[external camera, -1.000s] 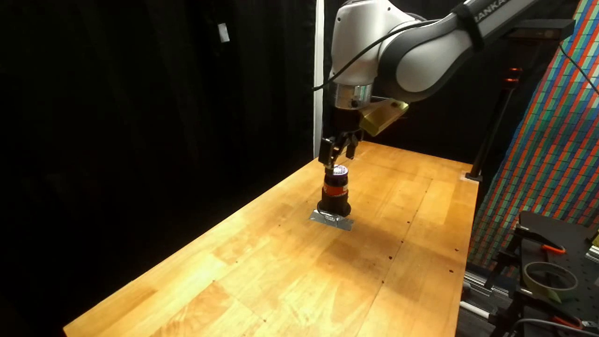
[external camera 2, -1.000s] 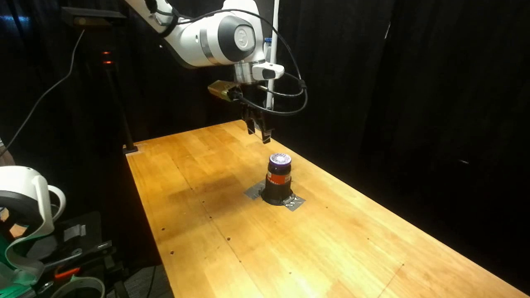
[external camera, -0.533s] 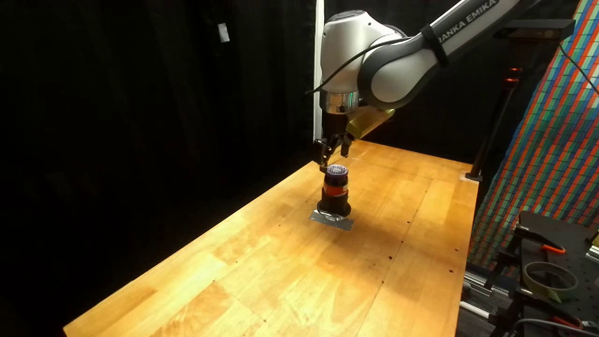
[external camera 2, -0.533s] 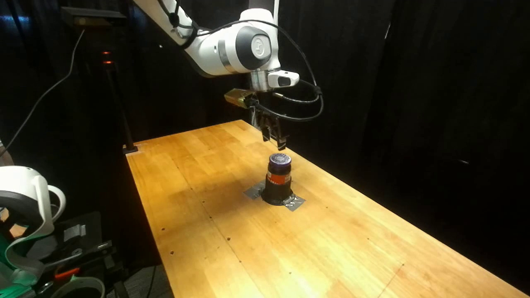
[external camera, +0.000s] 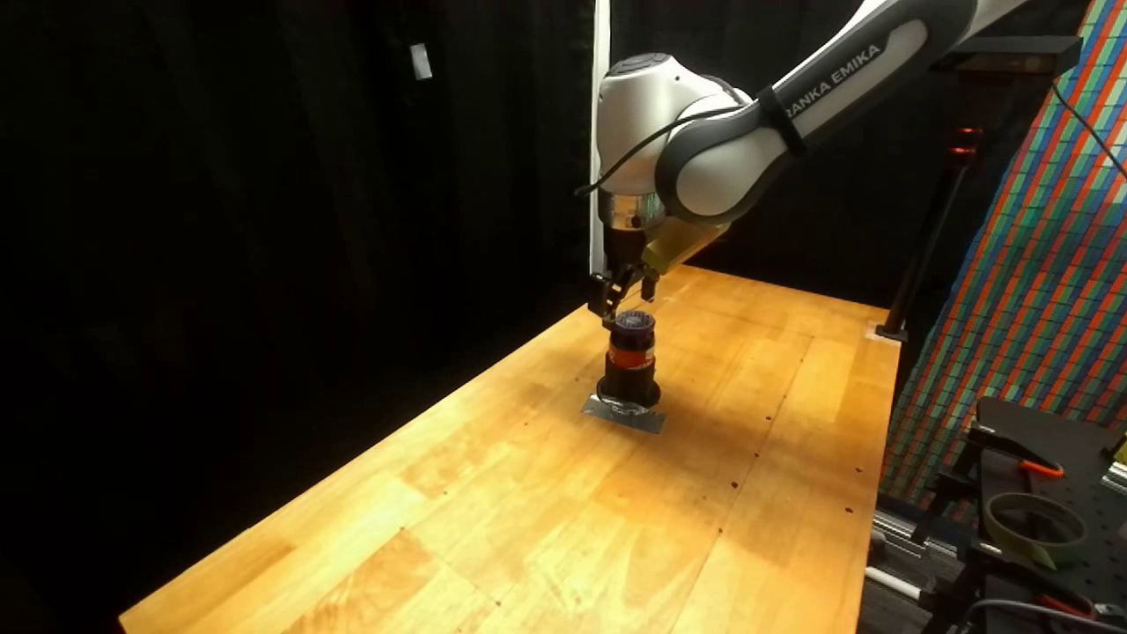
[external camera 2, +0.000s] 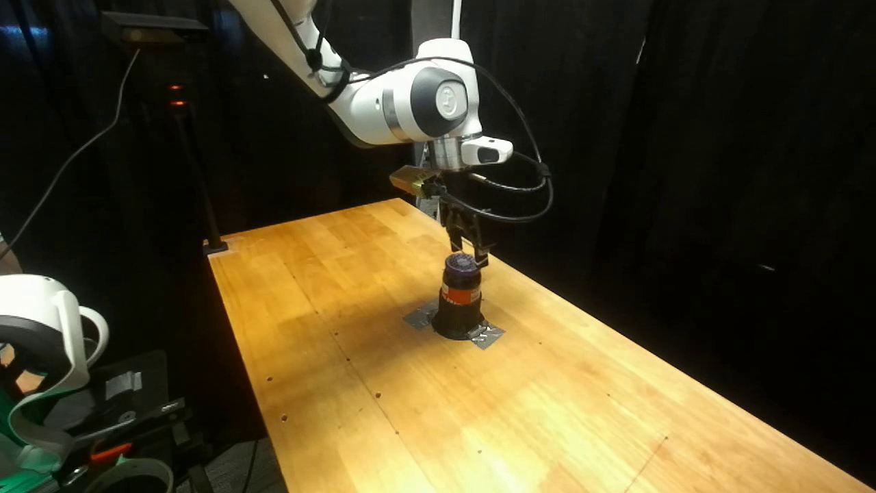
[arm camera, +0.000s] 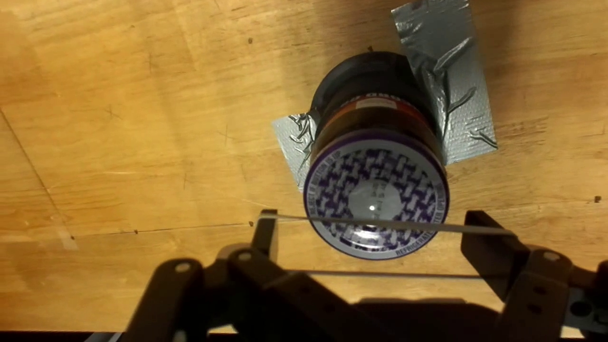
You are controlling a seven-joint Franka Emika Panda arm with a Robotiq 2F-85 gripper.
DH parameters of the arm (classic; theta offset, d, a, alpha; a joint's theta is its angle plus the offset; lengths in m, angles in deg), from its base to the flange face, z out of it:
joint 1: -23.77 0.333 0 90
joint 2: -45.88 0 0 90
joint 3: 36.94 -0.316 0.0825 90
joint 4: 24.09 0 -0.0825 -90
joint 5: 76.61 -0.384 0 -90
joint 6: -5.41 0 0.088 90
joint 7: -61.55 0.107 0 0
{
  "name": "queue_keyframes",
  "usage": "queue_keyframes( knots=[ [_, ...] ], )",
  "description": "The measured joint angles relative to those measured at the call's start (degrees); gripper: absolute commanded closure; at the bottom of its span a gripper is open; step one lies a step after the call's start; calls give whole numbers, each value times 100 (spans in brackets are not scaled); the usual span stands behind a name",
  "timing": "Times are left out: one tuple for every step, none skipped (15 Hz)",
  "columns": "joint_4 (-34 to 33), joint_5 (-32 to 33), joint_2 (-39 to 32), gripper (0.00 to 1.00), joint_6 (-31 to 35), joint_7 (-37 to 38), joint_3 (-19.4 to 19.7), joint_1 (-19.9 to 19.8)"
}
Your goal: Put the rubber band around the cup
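The cup (external camera: pixel 632 357) is a small dark cylinder with an orange-red stripe; it stands upright on the wooden table in both exterior views (external camera 2: pixel 460 294). The wrist view shows its purple-and-white patterned lid (arm camera: pixel 375 190) from above. My gripper (arm camera: pixel 374 230) is open, its fingers spread wider than the lid. In both exterior views the gripper (external camera: pixel 629 308) (external camera 2: pixel 469 253) is close above the cup's top, offset to one side. A pale rubber band (arm camera: pixel 456 228) is stretched around both fingers in two strands. In the wrist view one strand crosses over the lid; the other passes beside it.
Grey tape (arm camera: pixel 460 90) fixes the cup's base to the wooden table (external camera: pixel 546 528). A dark camera post (external camera 2: pixel 198 185) stands at a far table corner. A side cart with a tape roll (external camera: pixel 1035 521) stands beside the table. Black curtains (external camera 2: pixel 684 171) hang behind.
The gripper has moved down and across toward the cup, its fingers spread throughout. Its shadow now darkens the lid. The cup has not moved.
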Motion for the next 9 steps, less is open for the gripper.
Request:
queue_keyframes(
  knots=[
    [-42,-3,-58,0,0,0,14,1],
    [-92,-5,-116,0,1,3,26,1],
    [-136,-8,-172,0,6,9,39,5],
    [-177,-8,-222,0,16,31,58,12],
    [-224,-9,-276,0,22,63,80,21],
    [-258,-13,-323,0,26,94,99,28],
    [-301,-21,-372,0,27,121,118,33],
    [-335,-28,-415,0,27,142,134,36],
    [-362,-29,-455,0,27,174,151,39]
  ],
)
